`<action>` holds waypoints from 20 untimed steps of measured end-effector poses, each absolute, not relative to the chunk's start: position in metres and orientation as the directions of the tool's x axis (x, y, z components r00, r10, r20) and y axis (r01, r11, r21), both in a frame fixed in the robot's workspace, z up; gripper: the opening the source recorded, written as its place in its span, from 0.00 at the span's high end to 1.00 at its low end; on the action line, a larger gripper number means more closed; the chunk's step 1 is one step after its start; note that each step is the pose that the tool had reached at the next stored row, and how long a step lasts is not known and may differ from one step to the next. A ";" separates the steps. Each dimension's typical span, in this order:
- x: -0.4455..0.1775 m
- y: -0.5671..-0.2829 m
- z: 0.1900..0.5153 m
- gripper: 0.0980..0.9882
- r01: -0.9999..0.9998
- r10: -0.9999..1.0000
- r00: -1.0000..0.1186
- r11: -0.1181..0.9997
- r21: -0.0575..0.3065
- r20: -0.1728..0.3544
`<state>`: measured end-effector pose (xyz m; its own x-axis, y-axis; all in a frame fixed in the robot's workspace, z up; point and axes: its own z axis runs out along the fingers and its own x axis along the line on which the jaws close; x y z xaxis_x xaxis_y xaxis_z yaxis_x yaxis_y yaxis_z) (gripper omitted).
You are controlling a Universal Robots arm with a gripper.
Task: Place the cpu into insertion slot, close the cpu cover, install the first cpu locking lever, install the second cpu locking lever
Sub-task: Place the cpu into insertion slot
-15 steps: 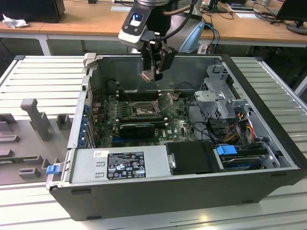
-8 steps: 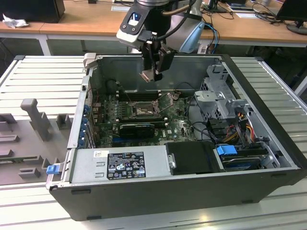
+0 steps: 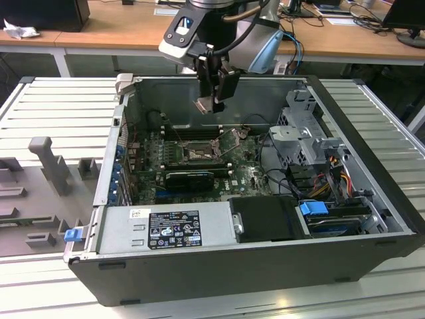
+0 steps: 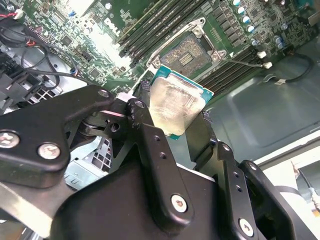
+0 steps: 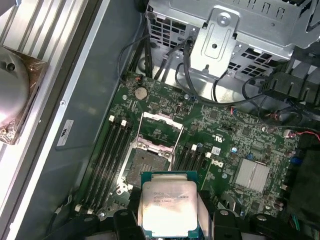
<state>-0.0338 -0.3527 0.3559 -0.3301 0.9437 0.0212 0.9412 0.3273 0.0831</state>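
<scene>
gripper [image 4: 174, 122] clamped on cpu [image 5: 169, 207] | hovering above insertion slot [image 5: 146, 162] | cpu print too faint to read

Nothing is legible: the black label [image 3: 174, 229] on the power supply [image 3: 216, 226] and the cpu [image 5: 169, 207] bear unreadable print.

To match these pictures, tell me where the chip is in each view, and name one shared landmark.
Exterior view: chip held in the jaws, above the socket.
First wrist view: chip between the jaws, silvery face showing, socket beyond it.
Second wrist view: chip tilted between the jaws, socket beyond it.
Shared landmark: the empty socket on the green board.
</scene>
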 end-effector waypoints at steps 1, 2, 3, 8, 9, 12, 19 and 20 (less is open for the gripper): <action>-0.034 -0.353 0.356 0.52 0.944 0.946 -0.323 0.320 0.083 0.021; -0.034 -0.353 0.356 0.52 0.945 0.947 -0.320 0.317 0.083 0.021; -0.034 -0.353 0.356 0.52 0.946 0.948 -0.317 0.314 0.083 0.021; -0.034 -0.353 0.356 0.52 0.951 0.954 -0.300 0.297 0.083 0.021; -0.034 -0.353 0.356 0.52 0.953 0.956 -0.294 0.291 0.083 0.021; -0.034 -0.353 0.356 0.52 0.958 0.961 -0.277 0.274 0.083 0.021; -0.033 -0.353 0.354 0.52 0.962 0.965 -0.262 0.259 0.083 0.021; -0.033 -0.353 0.354 0.52 0.962 0.965 -0.261 0.259 0.083 0.021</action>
<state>-0.0332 -0.3526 0.3535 -0.2611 0.9651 0.0210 0.9624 0.2585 0.0830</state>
